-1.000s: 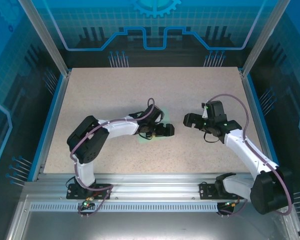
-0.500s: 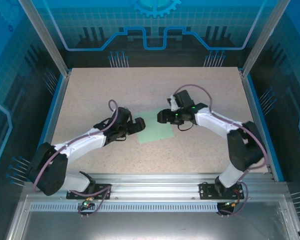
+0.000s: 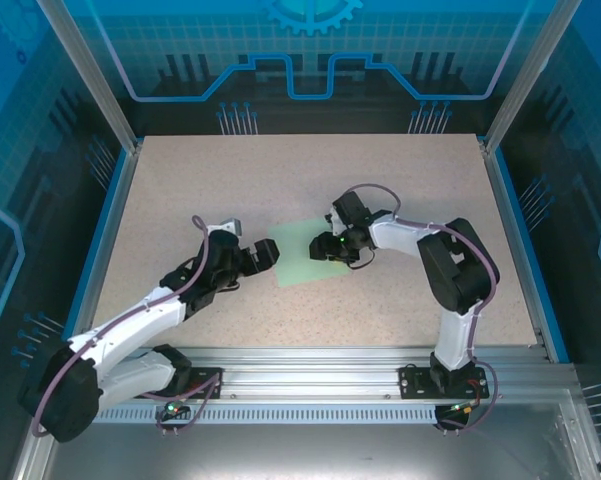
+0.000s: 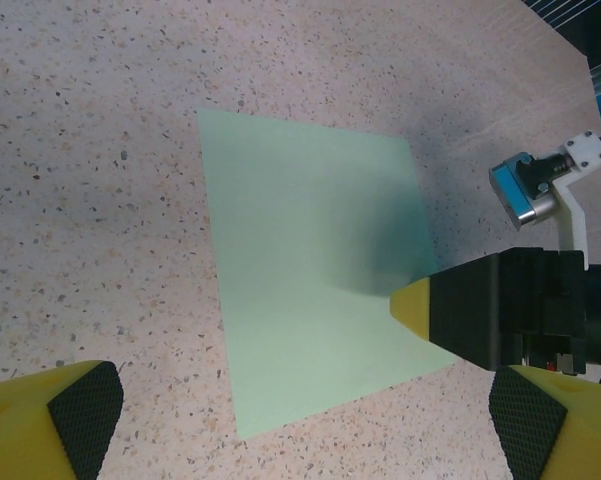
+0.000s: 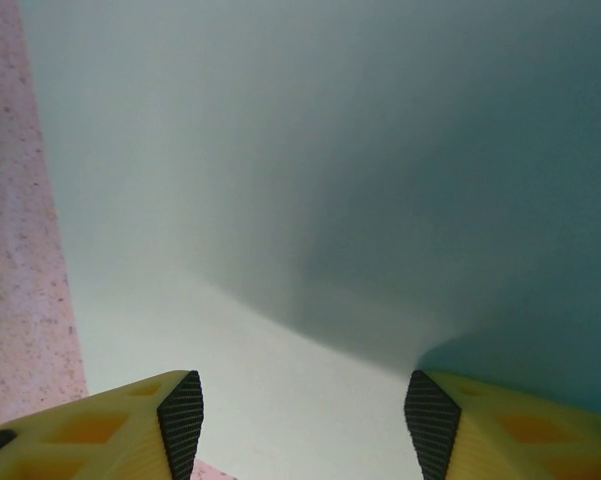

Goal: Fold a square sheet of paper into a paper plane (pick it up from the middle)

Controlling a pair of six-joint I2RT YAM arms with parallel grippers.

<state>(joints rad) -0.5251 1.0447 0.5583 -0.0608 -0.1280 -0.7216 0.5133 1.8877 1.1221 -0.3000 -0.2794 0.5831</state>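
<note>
On the speckled beige tabletop [image 3: 280, 180], the pale mint-green square sheet of paper [image 3: 302, 265] is touched by the right gripper [image 3: 325, 247], whose grip cannot be told, while the left gripper [image 3: 267, 252] is held wide apart beside it.

The square sheet of paper [image 4: 310, 270] lay flat on the speckled counter [image 4: 100, 150]. The right gripper [image 4: 420, 305] reached in over its right edge, casting a shadow on it. The left gripper [image 4: 305, 412] had its fingers [image 4: 80, 410] spread wide, holding nothing.
</note>
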